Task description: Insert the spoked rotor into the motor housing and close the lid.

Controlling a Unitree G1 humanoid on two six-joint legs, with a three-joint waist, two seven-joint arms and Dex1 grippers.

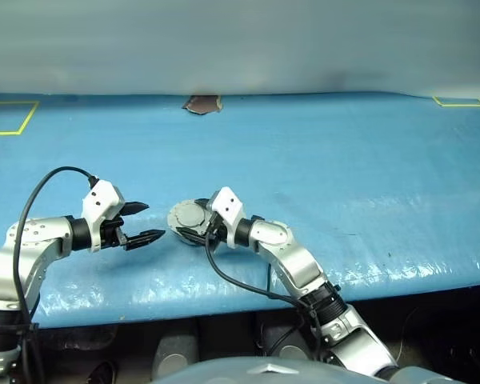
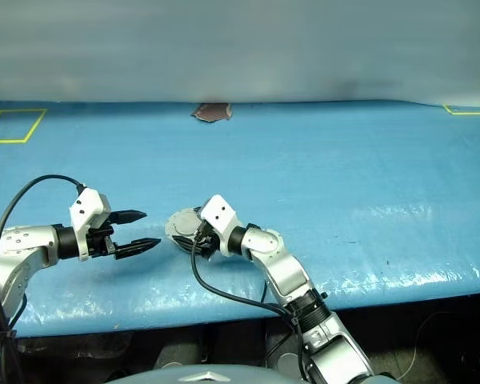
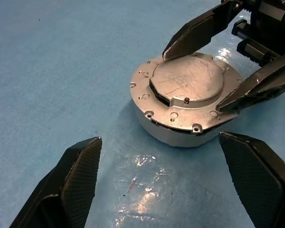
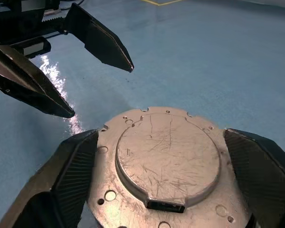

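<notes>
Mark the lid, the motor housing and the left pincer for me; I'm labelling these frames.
lid (image 4: 167,159): right wrist view, centre of its scratched outer face.
motor housing (image 3: 173,133): left wrist view, its side wall.
left pincer (image 1: 144,222): left eye view, midway between fingertips.

Bright, even light; glossy glare patches

Two head cameras looked forward and down over a blue table (image 1: 320,160) from slightly offset positions, sharing nearly the whole scene. Each wrist camera sat close, facing the closed housing (image 3: 185,107) from opposite sides.
</notes>
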